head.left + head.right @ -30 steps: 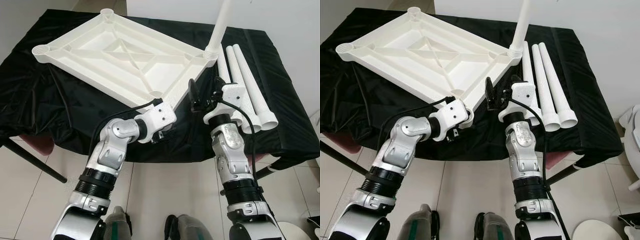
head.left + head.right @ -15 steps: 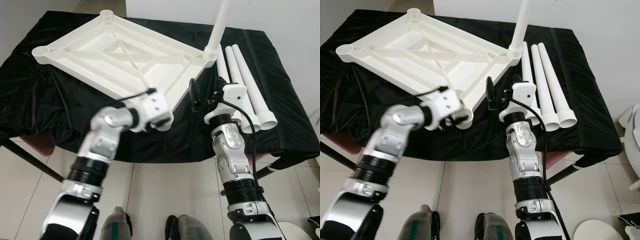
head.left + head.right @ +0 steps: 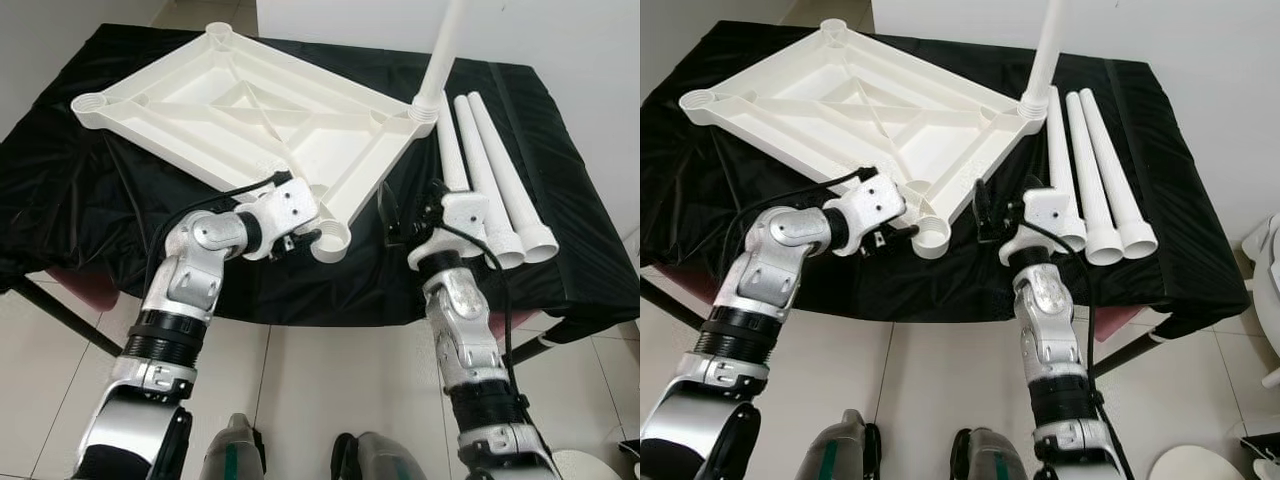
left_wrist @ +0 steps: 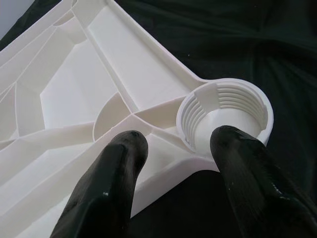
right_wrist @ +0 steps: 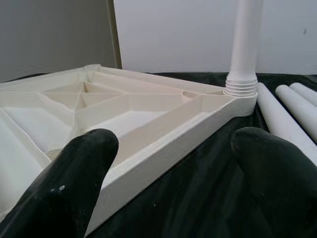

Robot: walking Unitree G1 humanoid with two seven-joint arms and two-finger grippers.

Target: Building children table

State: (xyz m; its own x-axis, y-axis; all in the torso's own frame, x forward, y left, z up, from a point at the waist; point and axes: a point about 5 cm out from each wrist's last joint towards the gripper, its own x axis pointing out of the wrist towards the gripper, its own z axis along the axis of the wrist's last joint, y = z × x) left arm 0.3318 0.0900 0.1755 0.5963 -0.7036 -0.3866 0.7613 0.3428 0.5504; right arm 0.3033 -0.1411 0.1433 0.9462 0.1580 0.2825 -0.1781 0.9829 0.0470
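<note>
Bench under black cloth, against a pale wall

A black cloth [image 3: 90, 210] covered the bench [image 3: 60, 310]; a white wall [image 3: 560, 40] filled the upper right, glossy pale floor tiles [image 3: 330, 390] the bottom.

Both head views look steeply down from above both arms. Each wrist view looks low and close between its own fingers, sharing the tabletop [image 3: 250, 110].

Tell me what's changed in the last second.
The left claw swung out from under the tabletop's near corner and now points at the empty socket, fingers open. The right claw stayed open beside it; the screwed-in leg and three loose legs stayed put.
</note>
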